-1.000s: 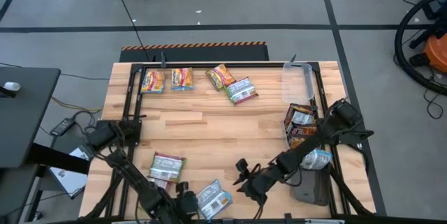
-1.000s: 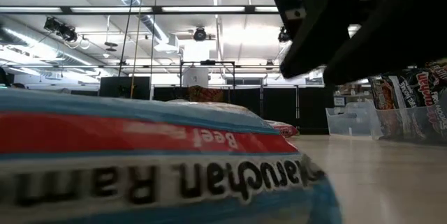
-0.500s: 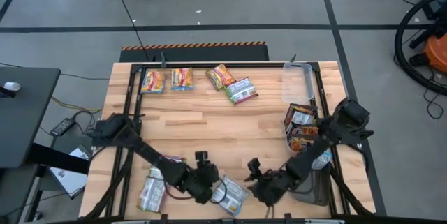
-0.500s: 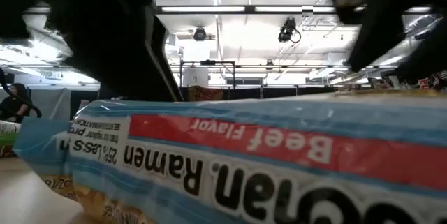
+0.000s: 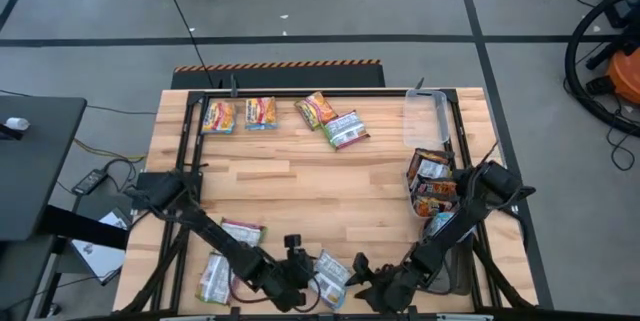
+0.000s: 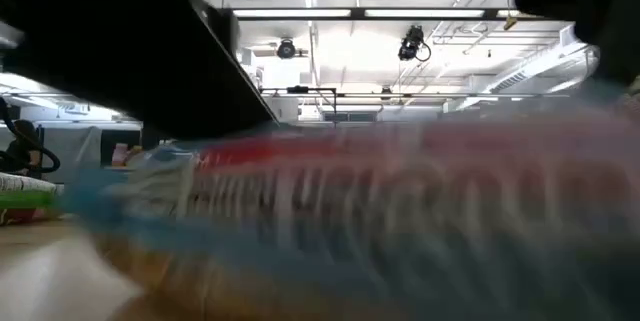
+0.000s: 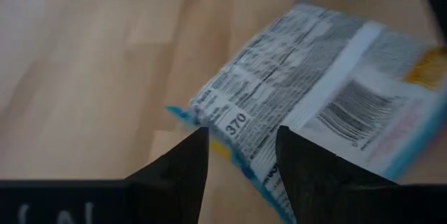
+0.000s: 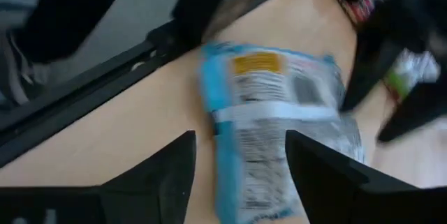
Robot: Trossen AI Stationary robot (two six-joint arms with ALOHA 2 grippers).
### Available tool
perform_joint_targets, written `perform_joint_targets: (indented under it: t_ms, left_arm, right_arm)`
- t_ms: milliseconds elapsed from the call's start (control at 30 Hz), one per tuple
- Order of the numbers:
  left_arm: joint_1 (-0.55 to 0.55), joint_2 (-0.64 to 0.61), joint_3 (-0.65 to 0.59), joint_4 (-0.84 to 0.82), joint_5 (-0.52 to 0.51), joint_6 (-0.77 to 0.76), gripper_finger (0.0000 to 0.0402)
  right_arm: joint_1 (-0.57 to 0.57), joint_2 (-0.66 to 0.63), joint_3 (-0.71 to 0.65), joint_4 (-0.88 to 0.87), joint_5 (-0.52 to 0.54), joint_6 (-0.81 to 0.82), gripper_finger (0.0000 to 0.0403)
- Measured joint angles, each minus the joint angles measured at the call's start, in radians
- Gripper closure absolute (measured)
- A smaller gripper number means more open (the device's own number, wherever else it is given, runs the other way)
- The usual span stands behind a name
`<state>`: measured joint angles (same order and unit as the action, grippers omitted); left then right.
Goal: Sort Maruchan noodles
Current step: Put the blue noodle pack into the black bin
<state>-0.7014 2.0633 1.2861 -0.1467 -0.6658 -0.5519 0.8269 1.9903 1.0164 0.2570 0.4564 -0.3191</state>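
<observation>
At the near edge of the wooden table (image 5: 300, 176), a pale blue noodle packet (image 5: 331, 271) lies flat, back side up, with both tools meeting at it. The left tool (image 5: 296, 273) sits against the packet's left end; its wrist view shows the fingers (image 7: 178, 172) spread, with the packet's corner (image 7: 241, 144) lying in the gap between them. The right tool (image 5: 365, 273) is just beside the packet's right end, fingers (image 8: 157, 175) also spread, the packet (image 8: 276, 123) directly ahead of them.

Left of these, two silver-green packets (image 5: 228, 253) lie near the left arm. On the right side, dark brown-red packets (image 5: 430, 179) are stacked in a clear tray.

Along the far edge lie two orange-yellow packets (image 5: 240, 114), then another orange packet (image 5: 315, 109) touching a silver-green one (image 5: 346, 129). An empty clear tray (image 5: 424, 119) stands at the far right.
</observation>
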Motion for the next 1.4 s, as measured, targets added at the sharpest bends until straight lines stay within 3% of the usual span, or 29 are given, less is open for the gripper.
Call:
perform_joint_targets:
  t_ms: [300, 433, 733, 933, 1067, 1233, 1400]
  left_arm:
    - [0.065, 0.021, 0.003, -0.023, 0.024, -0.022, 0.0230]
    - [0.077, 0.021, 0.005, -0.094, 0.033, -0.115, 0.0230]
    - [0.084, 0.029, -0.003, -0.152, 0.080, -0.169, 0.0230]
    - [0.084, 0.029, -0.002, -0.144, 0.081, -0.159, 0.0230]
    - [0.084, 0.028, -0.002, -0.142, 0.056, -0.129, 0.0230]
    - [0.078, -0.028, -0.003, -0.157, 0.033, -0.082, 0.0230]
    - [0.043, -0.170, -0.002, -0.345, -0.043, -0.057, 0.0230]
  right_arm:
    - [0.025, 0.082, 0.003, 0.107, 0.204, -0.165, 0.0151]
    - [0.017, 0.081, -0.001, 0.166, 0.303, -0.202, 0.0154]
    - [-0.040, 0.080, -0.001, 0.205, 0.388, -0.248, 0.0156]
    - [-0.051, 0.080, -0.001, 0.256, 0.327, -0.278, 0.0162]
    - [-0.078, 0.080, -0.001, 0.260, 0.262, -0.247, 0.0197]
    - [-0.085, 0.065, -0.001, 0.263, 0.208, -0.155, 0.0278]
    - [-0.074, -0.050, -0.002, 0.165, 0.199, 0.012, 0.0342]
